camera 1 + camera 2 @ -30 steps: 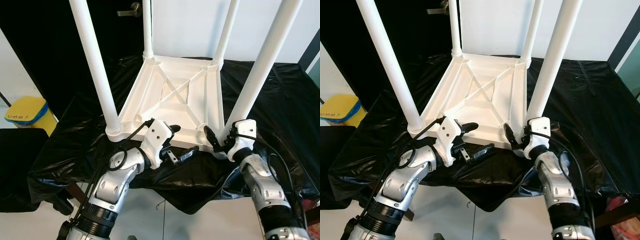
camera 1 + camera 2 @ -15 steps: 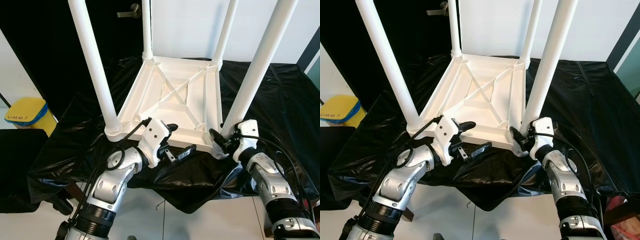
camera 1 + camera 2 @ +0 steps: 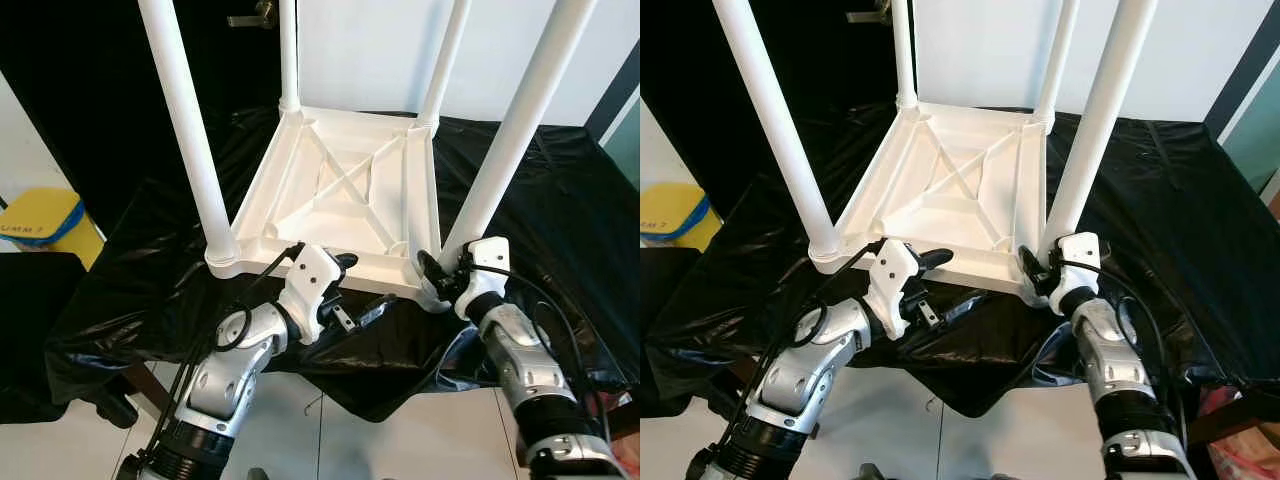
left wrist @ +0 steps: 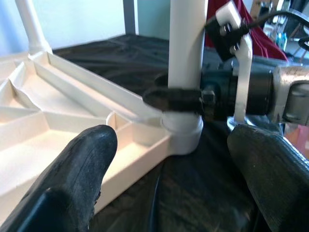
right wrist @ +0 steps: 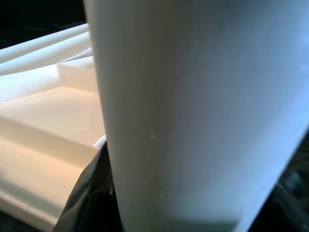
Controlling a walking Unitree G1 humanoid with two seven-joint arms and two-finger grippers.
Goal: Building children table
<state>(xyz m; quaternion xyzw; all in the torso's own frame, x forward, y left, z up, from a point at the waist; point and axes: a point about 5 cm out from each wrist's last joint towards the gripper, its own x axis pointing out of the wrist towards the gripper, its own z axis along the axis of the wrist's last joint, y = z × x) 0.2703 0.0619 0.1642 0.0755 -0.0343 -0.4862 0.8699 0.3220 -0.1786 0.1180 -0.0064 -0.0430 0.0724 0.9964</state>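
Note:
The white children's table (image 3: 340, 190) lies upside down on a black plastic sheet (image 3: 560, 200), its four round legs pointing up. My right gripper (image 3: 438, 276) is shut around the base of the near right leg (image 3: 510, 130); in the left wrist view one of its black fingers (image 4: 176, 99) wraps that leg. Seen from the right wrist, the leg (image 5: 193, 121) is very close. My left gripper (image 3: 358, 287) hovers open at the table's near edge, fingers (image 4: 82, 164) spread wide near the middle of that edge, holding nothing.
The near left leg (image 3: 185, 130) rises beside my left arm. A yellow bin (image 3: 40, 215) stands on the floor at the left. The sheet's front edge hangs over white floor (image 3: 330, 450). A dark door with a handle (image 3: 250, 18) is behind.
The head view has shifted slightly. My right forearm swayed a little while its gripper stayed at the leg's base. The left gripper remains open at the near edge.

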